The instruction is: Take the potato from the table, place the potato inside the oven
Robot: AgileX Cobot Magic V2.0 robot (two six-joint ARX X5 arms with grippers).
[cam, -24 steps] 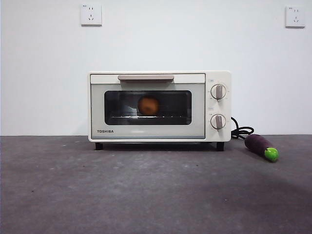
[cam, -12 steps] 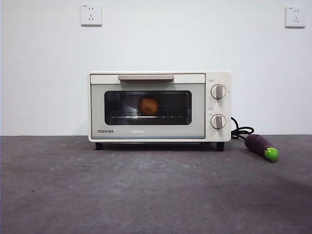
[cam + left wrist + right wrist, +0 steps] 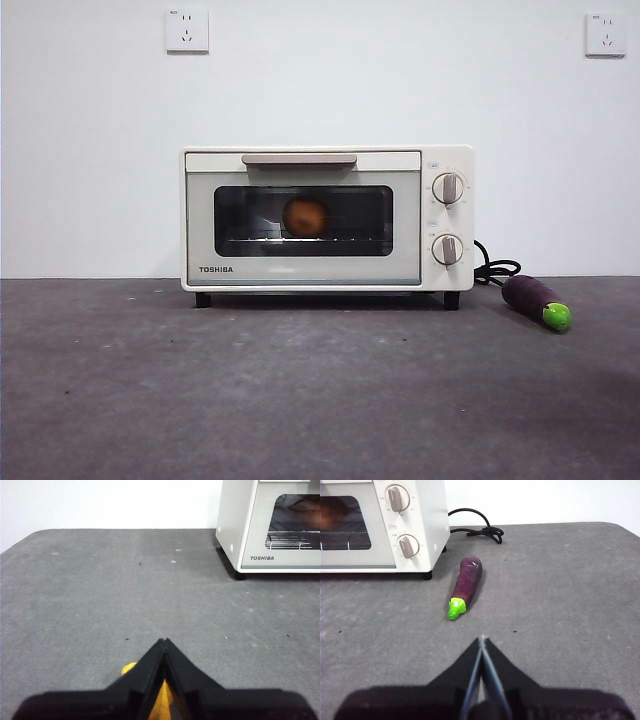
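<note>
Orange-brown potato (image 3: 305, 216) sits on rack inside closed oven (image 3: 327, 218); we see left gripper (image 3: 164, 641) & right gripper (image 3: 481, 639) both clenched, empty, above table (image 3: 300, 390).

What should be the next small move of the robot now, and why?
Probably none beyond keeping both arms parked: the potato already sits on the rack inside the oven, whose door is closed. The left gripper and right gripper are shut, holding nothing, away from it.
</note>
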